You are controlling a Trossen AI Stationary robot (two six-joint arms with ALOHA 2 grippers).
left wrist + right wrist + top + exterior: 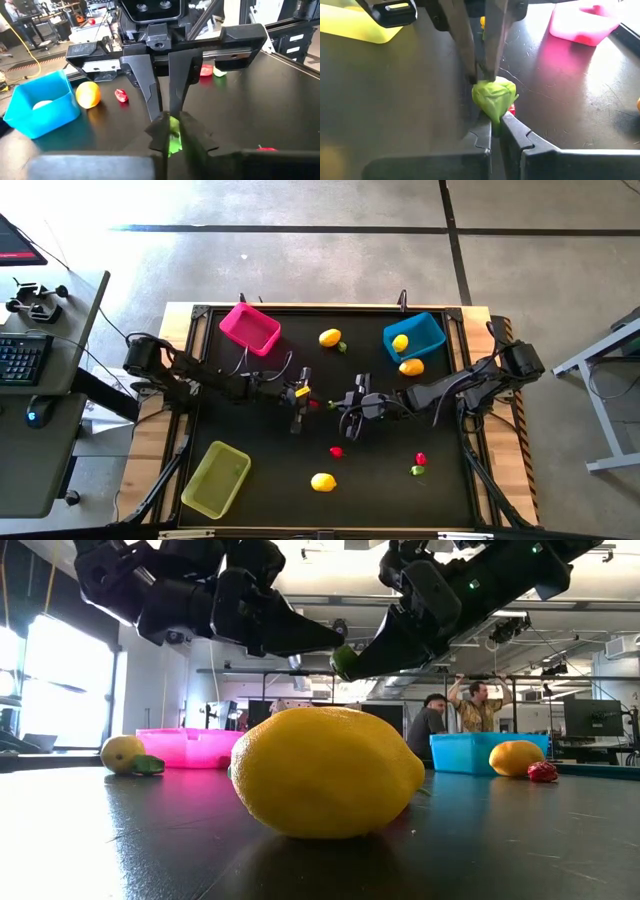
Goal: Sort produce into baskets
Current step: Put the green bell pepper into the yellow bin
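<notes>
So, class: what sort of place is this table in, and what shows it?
Probably a robotics lab or workshop: a bare concrete floor around the table, a desk with a keyboard beside it, and people among monitors and equipment in the open room behind.

A large yellow lemon point(328, 772) fills the foreground on the black table point(120, 840). Above it, two dark grippers meet tip to tip around a small green piece point(343, 661). Behind sit a pink basket point(188, 747), a blue basket point(480, 751), another lemon point(516, 757) and two people point(460, 705).

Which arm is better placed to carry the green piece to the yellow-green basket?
Left, probably: left gripper and right gripper both pinch the green piece, but the yellow-green basket lies on the left.
</notes>
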